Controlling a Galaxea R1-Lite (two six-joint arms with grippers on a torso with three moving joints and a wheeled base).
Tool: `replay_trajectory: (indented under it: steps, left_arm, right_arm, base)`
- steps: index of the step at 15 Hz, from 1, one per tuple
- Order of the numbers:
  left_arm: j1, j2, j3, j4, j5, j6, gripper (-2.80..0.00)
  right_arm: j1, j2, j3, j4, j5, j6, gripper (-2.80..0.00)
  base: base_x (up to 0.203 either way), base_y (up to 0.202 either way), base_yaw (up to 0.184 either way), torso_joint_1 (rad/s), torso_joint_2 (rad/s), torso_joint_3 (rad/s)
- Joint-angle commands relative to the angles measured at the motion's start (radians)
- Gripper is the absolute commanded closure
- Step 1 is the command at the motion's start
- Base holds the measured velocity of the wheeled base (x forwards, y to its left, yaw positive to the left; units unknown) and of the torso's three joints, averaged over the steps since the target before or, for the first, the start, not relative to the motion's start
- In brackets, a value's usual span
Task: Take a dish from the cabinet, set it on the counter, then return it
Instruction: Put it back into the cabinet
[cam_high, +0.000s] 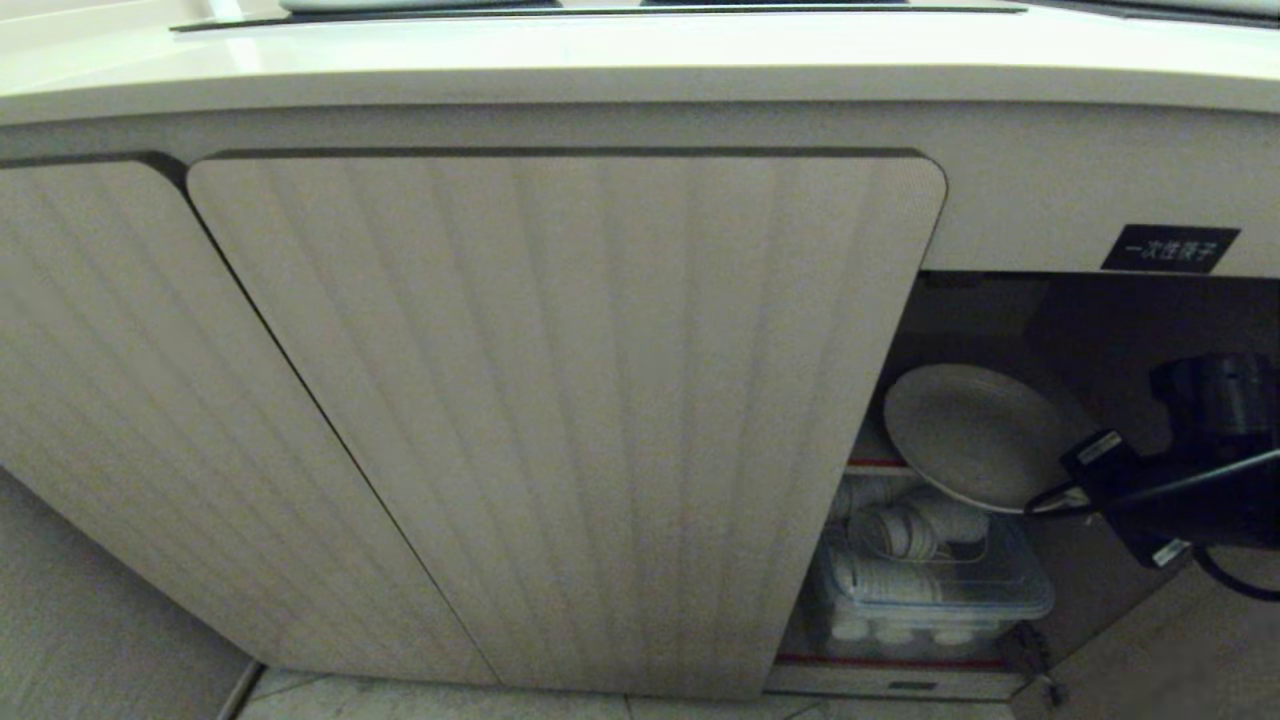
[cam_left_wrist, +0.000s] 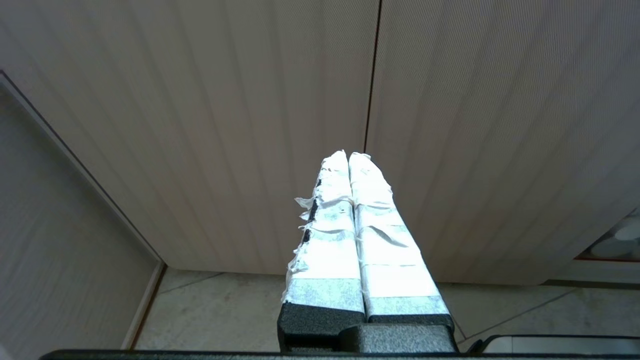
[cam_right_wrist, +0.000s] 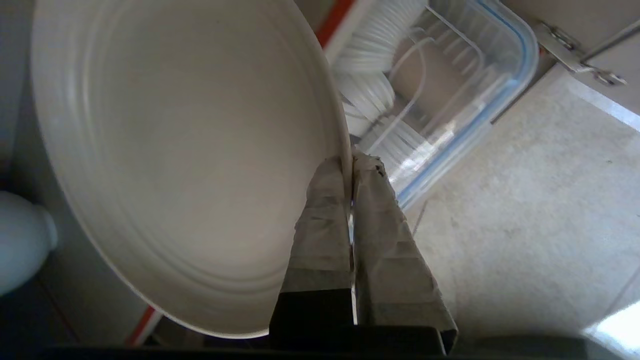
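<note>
Our right gripper (cam_right_wrist: 351, 162) was clamped on the rim of the dish (cam_right_wrist: 185, 150), its taped fingers (cam_right_wrist: 325, 225) pressed together with the plate's edge pinched between them. From our head camera we saw the right gripper (cam_high: 1050, 497) reaching in from the right side at the open end of the cabinet (cam_high: 560, 400), with the dish (cam_high: 975, 432) tilted up on edge, its face turned toward us, held in the dark opening above the red-edged shelf (cam_high: 880, 464). Below the dish sat a clear plastic container (cam_high: 935, 585) holding stacked white cups (cam_high: 900, 535); in the right wrist view that container (cam_right_wrist: 480, 90) lay just beside the dish's rim, its blue-trimmed lip near the fingertips. A small black label (cam_high: 1168, 248) with white characters sat on the cabinet face above the opening. Two ribbed doors covered the rest of the cabinet front, and the counter (cam_high: 640, 50) ran pale along the top, with the edge of a black panel (cam_high: 600, 10) set into it. The dish was not on the counter.

Our left gripper (cam_left_wrist: 348, 156) hung idle with its white-taped fingers (cam_left_wrist: 330, 240) closed against each other, gripping nothing, pointing at the seam between the two ribbed doors (cam_left_wrist: 450, 125) above the tiled floor (cam_left_wrist: 225, 310).
</note>
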Motion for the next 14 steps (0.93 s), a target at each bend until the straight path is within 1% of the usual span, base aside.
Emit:
replay_trajectory:
  steps: [1,7,10,12,14]
  left_arm:
    - [0.000,0.000,0.000,0.000,0.000,-0.001,0.00]
    - [0.000,0.000,0.000,0.000,0.000,0.000,0.00]
    - [0.000,0.000,0.000,0.000,0.000,0.000,0.00]
    - [0.000,0.000,0.000,0.000,0.000,0.000,0.00]
    - [0.000,0.000,0.000,0.000,0.000,0.000,0.00]
  right_arm:
    - [0.000,0.019,-0.021,0.001,-0.005,0.011,0.00]
    - [0.000,0.045,-0.054,0.006,-0.016,0.069,0.00]
    - [0.002,0.059,-0.084,0.017,-0.033,0.085,0.00]
    - [0.007,0.068,-0.106,0.017,-0.047,0.111,0.00]
    - [0.017,0.075,-0.107,0.017,-0.058,0.115,0.00]
  base:
    - [0.000,0.000,0.000,0.000,0.00,0.000]
    - [0.000,0.000,0.000,0.000,0.00,0.000]
    - [0.000,0.000,0.000,0.000,0.00,0.000]
    - [0.000,0.000,0.000,0.000,0.00,0.000]
    - [0.000,0.000,0.000,0.000,0.00,0.000]
